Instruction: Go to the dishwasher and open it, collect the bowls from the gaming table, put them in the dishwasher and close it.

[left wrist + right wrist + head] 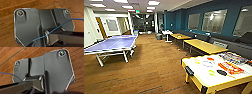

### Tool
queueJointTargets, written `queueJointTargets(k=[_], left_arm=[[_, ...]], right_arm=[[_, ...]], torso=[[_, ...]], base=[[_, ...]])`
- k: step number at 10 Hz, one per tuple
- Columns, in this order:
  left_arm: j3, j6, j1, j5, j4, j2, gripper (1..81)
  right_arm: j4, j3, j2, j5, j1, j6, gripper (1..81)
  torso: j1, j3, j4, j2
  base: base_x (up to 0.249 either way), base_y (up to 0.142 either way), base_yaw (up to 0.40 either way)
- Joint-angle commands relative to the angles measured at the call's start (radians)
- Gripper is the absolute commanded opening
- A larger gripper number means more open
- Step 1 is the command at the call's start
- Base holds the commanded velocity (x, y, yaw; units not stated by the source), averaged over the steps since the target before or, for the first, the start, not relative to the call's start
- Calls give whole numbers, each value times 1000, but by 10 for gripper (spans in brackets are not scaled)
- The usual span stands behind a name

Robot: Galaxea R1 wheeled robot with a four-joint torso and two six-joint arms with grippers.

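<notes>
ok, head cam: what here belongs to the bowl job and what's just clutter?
Job:
gaming table, white top, yellow rim
small bowls on it: red, yellow-green, black

Lying about:
purple ring and orange tray on the same top
table-tennis table
yellow-topped tables

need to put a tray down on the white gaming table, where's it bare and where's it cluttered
The gaming table is barest along its near-left part, between the yellow rim and the yellow-green bowl. A smaller patch sits at the far-left corner beside another yellow-green bowl. The middle and right are crowded: purple ring, red bowl, black bowl, an orange box and colourful boxes.
</notes>
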Motion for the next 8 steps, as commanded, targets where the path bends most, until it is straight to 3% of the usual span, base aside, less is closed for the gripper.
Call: queueJointTargets(k=[1,8], left_arm=[[2,2,-43,55,-11,4,811],[2,2,-43,55,-9,5,811]], right_arm=[[-6,2,3,-44,47,-1,811],[-6,2,3,-44,49,-1,811]], torso=[[0,0,0,0],[0,0,0,0]], base=[[204,0,0],[205,0,0]])
